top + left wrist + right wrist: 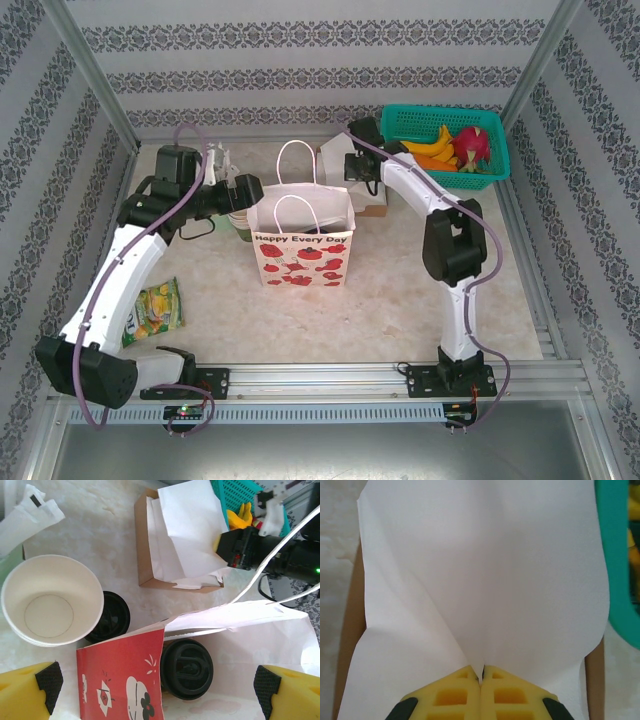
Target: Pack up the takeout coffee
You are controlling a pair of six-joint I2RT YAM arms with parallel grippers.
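**Coffee in the bag; left jaws wide, right jaws pinching paper**

At the lower left of the top view, a yellow-green snack packet (155,305) lies flat on the table (400,290). Its print is too small to read. At centre stands a white bag (300,245) printed with red drawings and the words "Happy Every Day".

In the left wrist view the coffee (186,669) sits at lower centre with its black lid up. It looks to be inside the bag's mouth, just right of a red panel (117,680). The left gripper (158,680) hangs above it, jaws spread wide and holding nothing.

At the left of that view, a stack of lidless cups (50,600) shows a cream, empty inside. A second black lid (112,617) is just beside the stack.

Beyond the bag, a brown box (142,545) holds white paper (185,530). The right gripper (481,675) has its jaws closed on a sheet of it.

At the upper right of the top view, a teal basket (440,112) holds bananas (432,150) and a dragon fruit (470,148).
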